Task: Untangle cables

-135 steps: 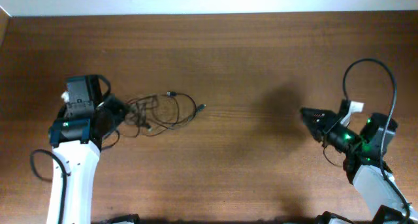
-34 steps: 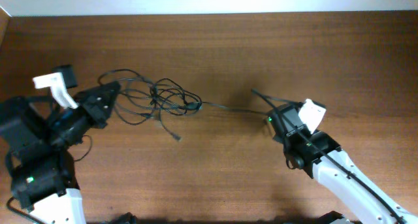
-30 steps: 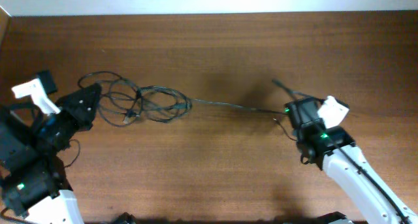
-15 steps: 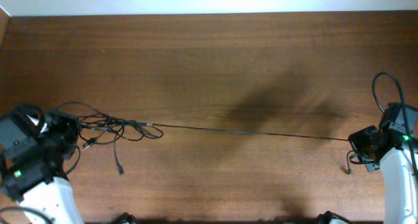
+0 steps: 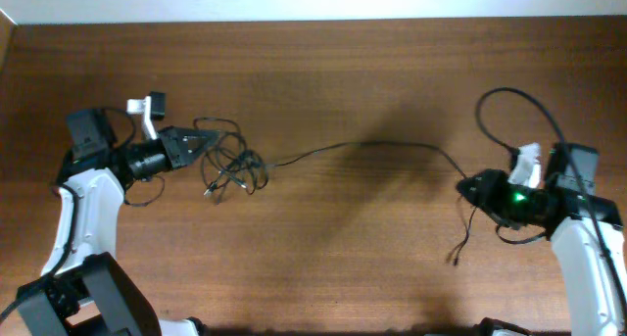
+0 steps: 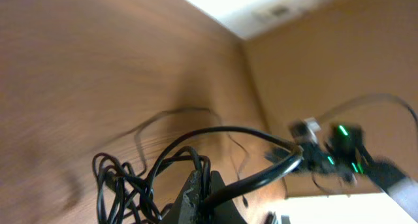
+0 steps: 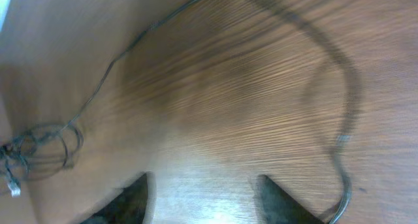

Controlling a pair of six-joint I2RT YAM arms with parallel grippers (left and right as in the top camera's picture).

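Several thin black cables (image 5: 232, 167) lie bunched at the left centre of the wooden table (image 5: 323, 72). The left gripper (image 5: 199, 143) is clamped on their left edge. One strand (image 5: 392, 146) runs right toward the right gripper (image 5: 466, 190), whose jaws stand wide apart over bare wood. The strand's end trails just below the right gripper.

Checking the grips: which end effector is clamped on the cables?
The left end effector, shut on the cables at the tangle; the right end effector stands open and holds nothing.
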